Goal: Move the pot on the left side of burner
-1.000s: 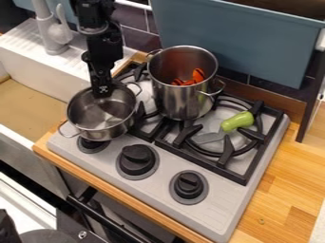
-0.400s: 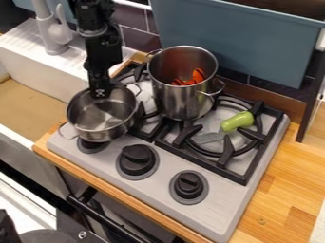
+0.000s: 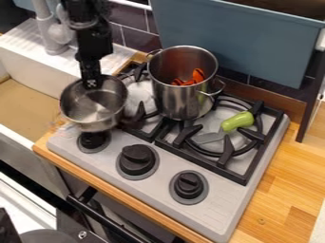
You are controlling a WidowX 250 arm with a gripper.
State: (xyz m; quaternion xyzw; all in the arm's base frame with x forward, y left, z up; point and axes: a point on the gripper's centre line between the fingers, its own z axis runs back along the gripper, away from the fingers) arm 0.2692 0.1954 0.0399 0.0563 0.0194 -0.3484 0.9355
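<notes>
The gripper [image 3: 92,84] hangs at the upper left over the stove, shut on the back rim of the small steel pot [image 3: 95,121]. This pot is held near the stove's left edge, above and behind the left knob, with its open top facing up. Its inside looks bare. To the right of it lies the left burner [image 3: 139,95], partly hidden by the pots. A taller steel pot [image 3: 181,102] with orange things inside stands on the grates between the left and right burners.
A green-handled spatula [image 3: 237,121] lies across the right burner [image 3: 220,149]. Knobs [image 3: 137,160] line the stove's front. The white sink [image 3: 44,66] is at left, and a blue-grey panel [image 3: 234,40] rises behind the stove.
The gripper and small pot have moved together up and left in the view, off to the side of the tall pot. More of the left knob shows. Tall pot and spatula have stayed put.
</notes>
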